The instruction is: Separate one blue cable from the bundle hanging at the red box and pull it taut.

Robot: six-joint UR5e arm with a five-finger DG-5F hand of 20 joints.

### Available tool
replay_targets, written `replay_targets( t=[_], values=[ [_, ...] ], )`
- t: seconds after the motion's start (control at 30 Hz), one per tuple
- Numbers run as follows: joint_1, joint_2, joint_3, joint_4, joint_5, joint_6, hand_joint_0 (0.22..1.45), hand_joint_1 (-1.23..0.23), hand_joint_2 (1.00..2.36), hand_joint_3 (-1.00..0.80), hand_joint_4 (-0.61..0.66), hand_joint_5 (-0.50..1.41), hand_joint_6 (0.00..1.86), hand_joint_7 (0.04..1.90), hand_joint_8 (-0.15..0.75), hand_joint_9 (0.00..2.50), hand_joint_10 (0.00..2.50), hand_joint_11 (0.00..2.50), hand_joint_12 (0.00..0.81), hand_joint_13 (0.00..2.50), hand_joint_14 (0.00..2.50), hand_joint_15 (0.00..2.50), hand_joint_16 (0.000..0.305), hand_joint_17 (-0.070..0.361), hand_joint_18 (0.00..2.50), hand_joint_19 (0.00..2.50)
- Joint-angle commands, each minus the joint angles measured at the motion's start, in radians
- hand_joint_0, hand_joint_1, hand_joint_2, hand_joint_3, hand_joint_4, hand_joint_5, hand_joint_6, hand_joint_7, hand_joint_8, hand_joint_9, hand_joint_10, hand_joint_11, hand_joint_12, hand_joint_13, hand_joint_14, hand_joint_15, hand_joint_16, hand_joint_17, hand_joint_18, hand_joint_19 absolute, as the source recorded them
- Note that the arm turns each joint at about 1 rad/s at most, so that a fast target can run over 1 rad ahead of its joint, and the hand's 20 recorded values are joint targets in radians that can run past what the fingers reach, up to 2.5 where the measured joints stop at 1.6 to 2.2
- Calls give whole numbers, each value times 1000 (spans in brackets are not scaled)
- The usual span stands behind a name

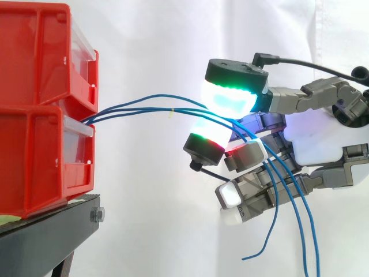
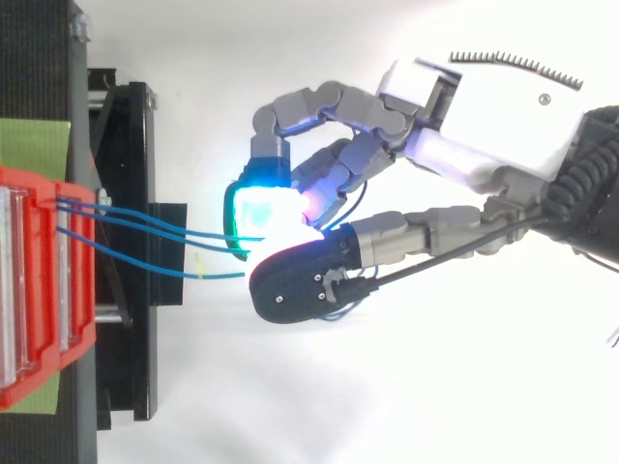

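Fingertips (image 1: 230, 99) pinch blue cables (image 1: 138, 108) near the red bins (image 1: 46, 115). I see loose ends hanging below the hand (image 1: 320, 141).

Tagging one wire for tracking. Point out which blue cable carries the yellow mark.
The blue cable running apart from the other two, lowest in the top view; its yellow mark sits between red box and hand.

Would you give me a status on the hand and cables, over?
Hand shut on blue cables, several in its grip. Cables arc from red box, not yet taut; ends hang below. Nothing blocking.
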Motion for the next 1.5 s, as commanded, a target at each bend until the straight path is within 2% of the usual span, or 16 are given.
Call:
replay_targets(
  t=[0.0,0.53,0.67,0.87,0.93,1.03,1.1,1.23,1.27,1.3,1.37,1.47],
  values=[
    [0,0,0,2,0,-1,591,-352,1012,-266,117,-154,824,1368,267,1180,9,1299,373,825,20,704,50,112,577,536],
    [0,0,0,2,0,1,597,-356,1013,-301,158,-144,812,1429,249,1194,11,1320,353,817,23,695,46,103,572,539],
    [0,0,0,2,0,1,596,-463,1017,-262,159,-143,813,1439,253,1199,10,1326,350,824,23,702,45,101,586,538],
    [0,0,0,2,0,2,589,-527,1019,-173,177,-148,822,1485,258,1204,8,1321,352,832,21,699,46,103,599,525],
    [0,0,0,3,-1,1,591,-541,1018,-157,185,-151,837,1452,272,1208,7,1322,358,837,22,694,47,106,611,519],
    [0,0,0,11,0,-1,616,-672,1017,-126,167,-175,881,1321,272,1193,6,1323,364,838,22,699,48,108,619,525],
    [0,0,0,11,0,-1,619,-682,1016,-129,169,-175,883,1309,276,1195,8,1307,366,840,21,693,49,109,623,516],
    [1,0,0,11,0,1,631,-710,1015,-207,156,-182,886,1277,255,1179,6,1328,354,826,21,698,46,104,606,525],
    [0,0,0,13,0,-1,616,-753,1010,-339,146,-185,887,1238,251,1169,8,1325,348,821,23,701,45,102,600,528],
    [1,0,0,13,0,-1,612,-756,1007,-380,143,-185,886,1236,251,1165,8,1331,349,822,23,699,45,102,602,526],
    [0,0,0,11,0,-1,594,-721,1000,-500,137,-185,888,1205,251,1167,10,1323,351,826,22,703,45,102,605,524],
    [0,0,0,9,0,1,561,-646,1000,-500,136,-178,876,1220,260,1183,6,1321,354,831,21,702,46,104,616,532]
  ],
)
